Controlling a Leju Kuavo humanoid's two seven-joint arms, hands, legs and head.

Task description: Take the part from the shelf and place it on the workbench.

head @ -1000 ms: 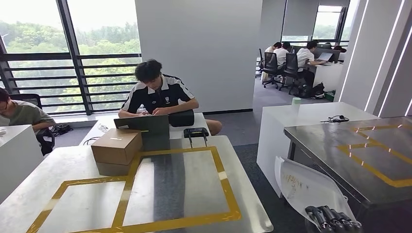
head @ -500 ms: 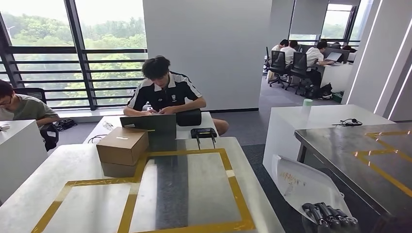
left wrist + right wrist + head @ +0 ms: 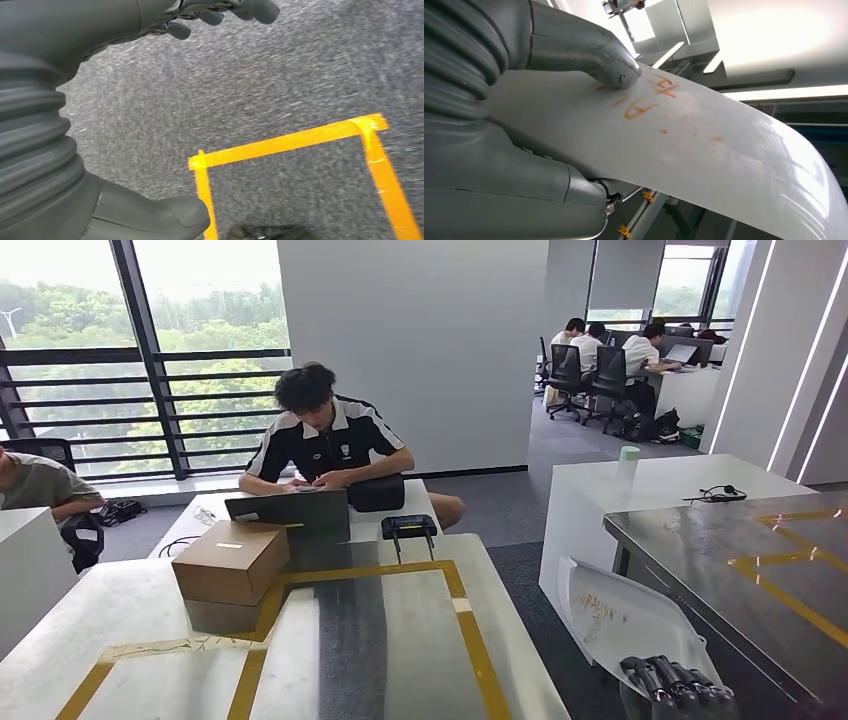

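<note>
Workbench (image 3: 400, 640) view shifted; white part (image 3: 630, 625) still gripped.

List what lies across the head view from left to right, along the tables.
Cardboard box → laptop → black controller → white curved part held by the right hand → steel workbench.

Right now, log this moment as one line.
stage: carrying | right hand: holds white curved part | left hand: empty, over floor | workbench: ahead, part not placed
</note>
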